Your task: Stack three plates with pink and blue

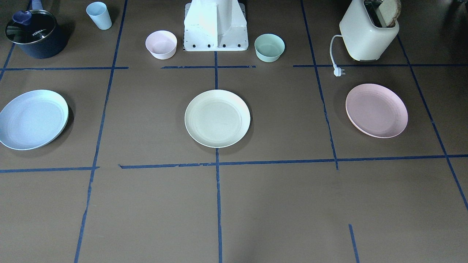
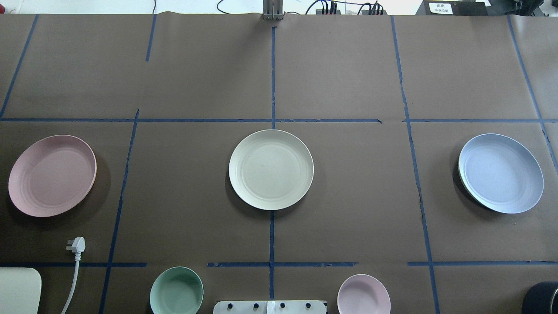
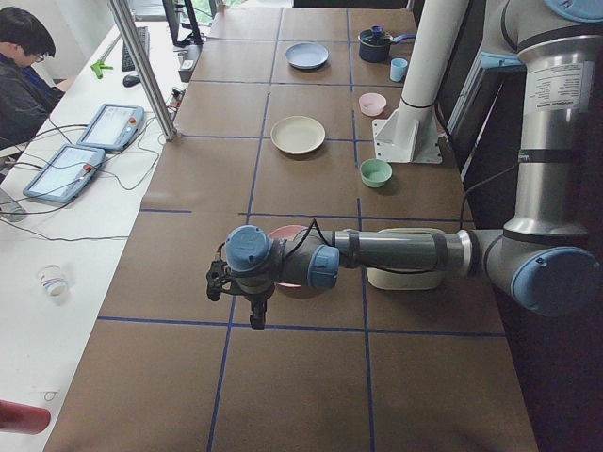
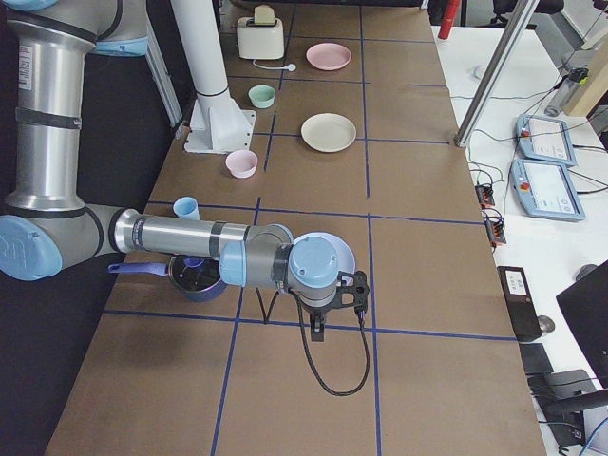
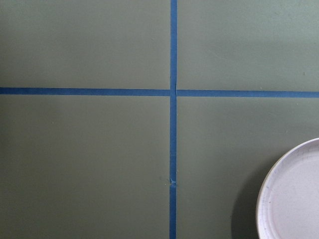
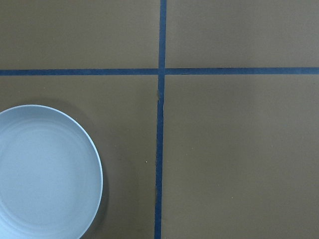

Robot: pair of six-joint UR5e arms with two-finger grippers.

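Note:
Three plates lie apart in a row on the brown table. The cream plate (image 2: 271, 169) is in the middle, the pink plate (image 2: 52, 175) on my left side, the blue plate (image 2: 500, 172) on my right side. My left gripper (image 3: 254, 316) hangs above the table beside the pink plate, whose edge shows in the left wrist view (image 5: 294, 199). My right gripper (image 4: 316, 329) hangs beside the blue plate (image 6: 45, 172). Both grippers show only in the side views, and they are open.
Near the robot's base (image 1: 215, 27) stand a small pink bowl (image 1: 161, 44) and a mint-green bowl (image 1: 269, 47). A toaster (image 1: 369, 31) with a loose plug (image 1: 339, 71), a dark pot (image 1: 34, 33) and a blue cup (image 1: 99, 15) stand along that edge. A person (image 3: 24, 75) sits at a side desk.

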